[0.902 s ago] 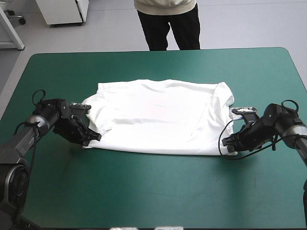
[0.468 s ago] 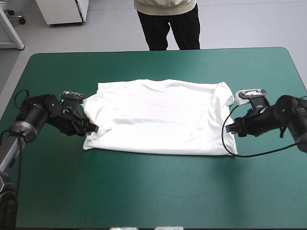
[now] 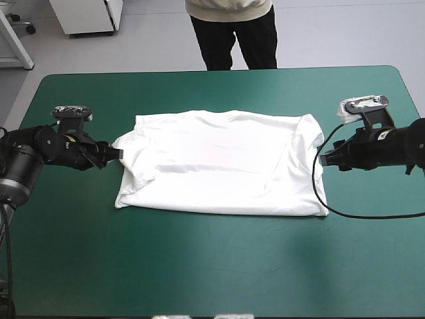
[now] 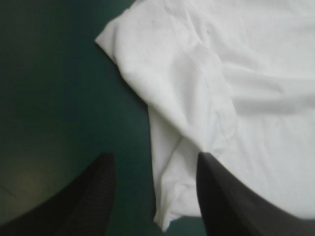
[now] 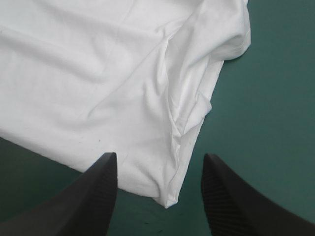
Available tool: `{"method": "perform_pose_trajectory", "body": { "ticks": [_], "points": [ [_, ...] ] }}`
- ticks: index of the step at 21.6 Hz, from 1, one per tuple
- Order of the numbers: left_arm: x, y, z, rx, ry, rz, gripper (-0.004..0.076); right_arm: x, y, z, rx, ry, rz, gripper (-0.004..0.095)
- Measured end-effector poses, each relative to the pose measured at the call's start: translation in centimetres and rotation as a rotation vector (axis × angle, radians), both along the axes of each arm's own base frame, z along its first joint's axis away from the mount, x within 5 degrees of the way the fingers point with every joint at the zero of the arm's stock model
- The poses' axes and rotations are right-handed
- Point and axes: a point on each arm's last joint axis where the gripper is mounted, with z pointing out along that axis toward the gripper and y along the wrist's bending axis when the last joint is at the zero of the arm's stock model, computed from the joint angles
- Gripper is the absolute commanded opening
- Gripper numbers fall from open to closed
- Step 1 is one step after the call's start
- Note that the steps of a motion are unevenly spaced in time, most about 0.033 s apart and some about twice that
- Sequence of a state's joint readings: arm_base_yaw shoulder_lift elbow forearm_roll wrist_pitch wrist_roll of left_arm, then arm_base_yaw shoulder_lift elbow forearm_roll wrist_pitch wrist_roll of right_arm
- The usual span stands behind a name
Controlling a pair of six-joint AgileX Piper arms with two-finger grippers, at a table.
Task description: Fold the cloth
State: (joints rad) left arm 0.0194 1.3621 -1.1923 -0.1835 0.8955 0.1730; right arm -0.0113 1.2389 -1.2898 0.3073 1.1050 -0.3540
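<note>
Twice over, drew back from the near corners of the T-shirt (image 3: pixel 219 163), flat in the middle of the table (image 3: pixel 199 266), with left gripper (image 3: pixel 115 153) and right gripper (image 3: pixel 324 159) now beside its sides, fingers (image 4: pixel 226 196) wide apart, empty, likely ready for another fold.

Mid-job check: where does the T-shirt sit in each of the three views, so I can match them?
High view: T-shirt spread flat mid-table, between left gripper and right gripper.
Left wrist view: ahead of the open fingers, its sleeve and side edge in line with the gap.
Right wrist view: ahead of the open fingers, a hem corner between them.
Shared landmark: teal-green cover bordering the shirt's edge.
</note>
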Motion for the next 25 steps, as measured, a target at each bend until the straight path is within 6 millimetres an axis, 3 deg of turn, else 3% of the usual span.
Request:
{"method": "perform_pose_trajectory", "body": {
  "ticks": [6, 10, 12, 14, 20, 25],
  "points": [
    [0.7, 1.1, 0.1, -0.041, -0.047, 0.067, 0.0377, 0.3, 0.0, 0.8, 0.014, -0.038, -0.025, 0.0423],
    [1.4, 1.3, 0.2, -0.056, -0.108, 0.081, 0.037, 3.6, -0.1, -1.2, 0.02, 0.0, -0.048, 0.0422],
    [2.8, 1.5, -0.4, -0.066, -0.134, 0.107, 0.037, 5.1, -0.1, -2.7, 0.026, 0.052, -0.048, 0.0422],
    [5.9, 1.9, -2.5, -0.095, -0.127, 0.168, 0.037, 5.5, 0.0, -3.0, 0.037, 0.066, -0.047, 0.0422],
    [12.1, 2.5, -9.4, -0.143, 0.035, 0.214, 0.0367, 5.3, 0.1, -3.0, 0.054, 0.082, -0.04, 0.0418],
    [13.2, 2.5, -12.2, -0.148, 0.118, 0.214, 0.0363, 5.2, 0.2, -3.0, 0.057, 0.094, -0.036, 0.0418]
  ]
}}
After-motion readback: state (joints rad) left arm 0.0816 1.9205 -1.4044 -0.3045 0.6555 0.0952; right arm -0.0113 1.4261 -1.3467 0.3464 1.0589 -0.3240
